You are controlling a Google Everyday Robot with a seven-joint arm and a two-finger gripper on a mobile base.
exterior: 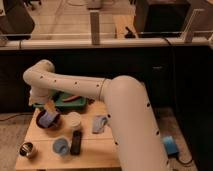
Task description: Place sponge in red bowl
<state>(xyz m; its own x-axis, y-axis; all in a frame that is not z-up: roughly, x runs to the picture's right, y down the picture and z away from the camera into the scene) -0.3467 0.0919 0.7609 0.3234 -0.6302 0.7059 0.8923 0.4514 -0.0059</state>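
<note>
Arm bent low over the left end of a wooden bench (95,150), gripper (49,106) just above the red bowl (48,120).

The white arm (100,92) reaches from the right foreground across the bench and folds down at its far-left end, where the gripper hangs right over the red bowl near the left edge. Whether the gripper holds anything cannot be told. A bluish mass that may be the sponge (49,117) lies inside the bowl. Behind the bowl sits a green tray (70,102) holding an orange item. To the right of the bowl stands a pale cup (74,120), then a crumpled blue-grey cloth (99,123). Nearer the front edge are a metal can (27,149), a blue cup (61,146) and a dark bottle (76,142).
</note>
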